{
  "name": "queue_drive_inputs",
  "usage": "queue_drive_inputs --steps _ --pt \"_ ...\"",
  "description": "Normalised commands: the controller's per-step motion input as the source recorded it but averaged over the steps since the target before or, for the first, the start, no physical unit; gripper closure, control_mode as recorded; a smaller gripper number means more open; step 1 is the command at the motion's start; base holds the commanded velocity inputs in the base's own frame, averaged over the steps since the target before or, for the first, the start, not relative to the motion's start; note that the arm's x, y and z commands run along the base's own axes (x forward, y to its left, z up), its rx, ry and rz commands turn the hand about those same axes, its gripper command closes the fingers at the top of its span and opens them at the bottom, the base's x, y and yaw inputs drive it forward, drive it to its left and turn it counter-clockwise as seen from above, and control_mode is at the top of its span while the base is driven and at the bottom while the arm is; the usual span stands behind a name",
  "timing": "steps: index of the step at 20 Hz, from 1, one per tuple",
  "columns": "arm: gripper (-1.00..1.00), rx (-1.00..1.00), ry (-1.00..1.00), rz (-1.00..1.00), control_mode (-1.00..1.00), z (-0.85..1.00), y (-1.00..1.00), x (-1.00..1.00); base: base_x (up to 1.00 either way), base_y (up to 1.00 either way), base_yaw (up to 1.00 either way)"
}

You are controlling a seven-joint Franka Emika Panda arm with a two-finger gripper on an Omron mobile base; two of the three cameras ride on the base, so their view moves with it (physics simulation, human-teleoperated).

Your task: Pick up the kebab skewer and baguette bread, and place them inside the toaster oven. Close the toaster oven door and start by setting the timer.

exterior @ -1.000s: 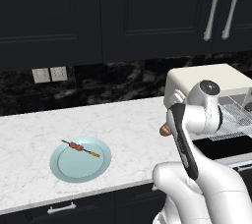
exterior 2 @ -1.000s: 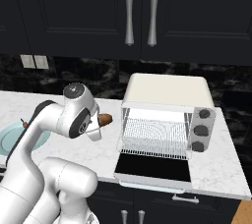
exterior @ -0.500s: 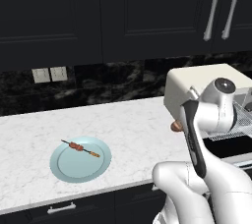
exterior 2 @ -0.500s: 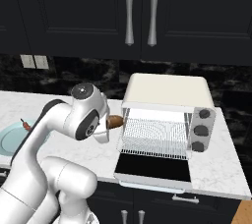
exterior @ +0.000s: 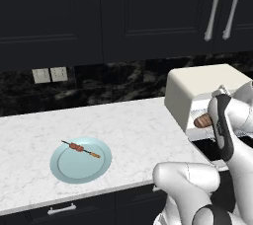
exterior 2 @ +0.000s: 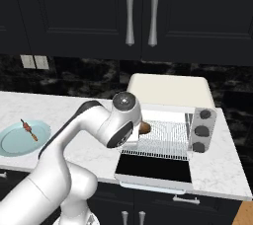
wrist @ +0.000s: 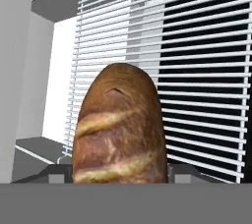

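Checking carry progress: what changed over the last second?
The arm swung toward the toaster oven, carrying the baguette bread in the tool from beside the oven to its open mouth, over the wire rack. Grip unchanged. The kebab skewer stayed on the plate; the toaster oven door stayed open.

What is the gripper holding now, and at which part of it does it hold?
The gripper holds the baguette bread by its near end, one finger on each side; the free end points at the wire rack of the toaster oven.
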Motion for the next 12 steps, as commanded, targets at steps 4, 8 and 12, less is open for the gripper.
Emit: queue_drive_inputs --steps 4,8,12 --pt "1.0 0.06 0.0 -0.05 -1.0 0.0 -0.66 0.3 0.0 0.0 0.0" --pt "1.0 0.03 0.0 -0.02 -1.0 0.0 -0.55 0.32 0.0 0.0 0.0" --pt "1.0 0.01 0.0 0.0 -1.0 0.0 -0.35 0.36 0.0 0.0 0.0"
